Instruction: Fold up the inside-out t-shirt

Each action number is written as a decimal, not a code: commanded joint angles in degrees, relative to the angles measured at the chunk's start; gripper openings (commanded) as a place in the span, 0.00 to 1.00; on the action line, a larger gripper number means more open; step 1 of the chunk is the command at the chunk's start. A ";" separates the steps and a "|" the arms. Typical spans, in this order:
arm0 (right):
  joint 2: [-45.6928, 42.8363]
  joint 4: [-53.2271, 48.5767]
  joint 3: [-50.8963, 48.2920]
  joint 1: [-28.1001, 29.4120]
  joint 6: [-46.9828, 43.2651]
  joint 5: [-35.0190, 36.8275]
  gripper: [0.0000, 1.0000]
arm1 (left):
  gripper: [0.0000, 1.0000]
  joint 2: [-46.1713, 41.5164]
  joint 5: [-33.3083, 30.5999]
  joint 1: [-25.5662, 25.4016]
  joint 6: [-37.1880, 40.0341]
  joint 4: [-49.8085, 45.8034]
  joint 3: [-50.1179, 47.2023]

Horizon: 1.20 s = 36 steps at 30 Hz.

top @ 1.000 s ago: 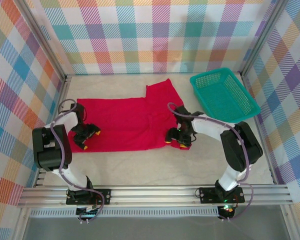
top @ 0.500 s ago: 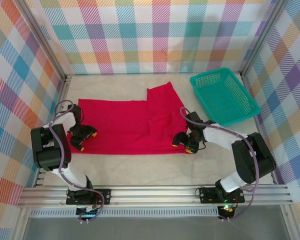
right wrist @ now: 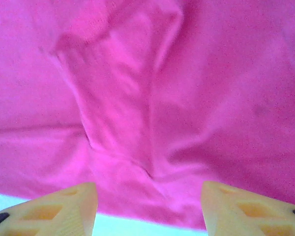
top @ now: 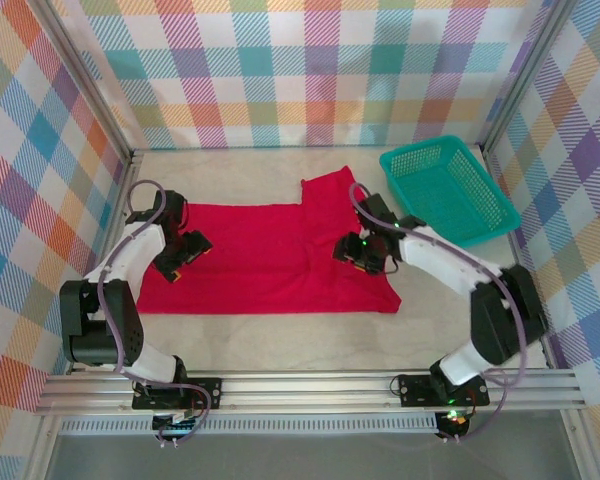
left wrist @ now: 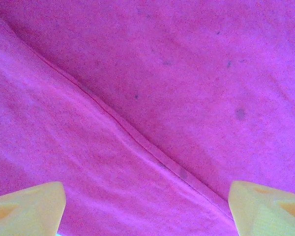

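T-shirt [top: 260, 255] spread flat, seemingly half-folded; more folds remain. Left gripper [top: 183, 256] and right gripper [top: 357, 252] hover over it, jaws apart.

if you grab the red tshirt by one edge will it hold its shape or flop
Likely floppy: the t-shirt lies flat as thin cloth with soft creases in the right wrist view, so a lifted edge would probably drape. Probably light for its spread. Pushed, it would more likely bunch than slide whole across the table.
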 commanded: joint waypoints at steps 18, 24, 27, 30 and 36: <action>30.14 -3.56 29.44 -1.00 -4.69 3.17 0.60 | 0.86 -0.89 -0.19 0.10 1.18 -1.28 -2.59; 23.94 -2.33 26.07 0.46 -6.03 -1.85 0.63 | 0.86 -1.82 -0.44 0.10 1.39 -1.87 -1.71; 21.91 -2.82 24.08 1.97 -6.37 -1.29 0.64 | 0.86 -1.32 0.55 0.14 0.95 -1.34 -1.32; 22.65 -2.38 23.03 3.53 -5.48 -1.81 0.65 | 0.86 -0.47 1.83 0.10 0.53 -0.59 -1.27; 30.15 1.88 25.13 5.53 -2.61 -4.75 0.65 | 0.86 -1.04 2.61 0.10 0.33 -0.53 -2.01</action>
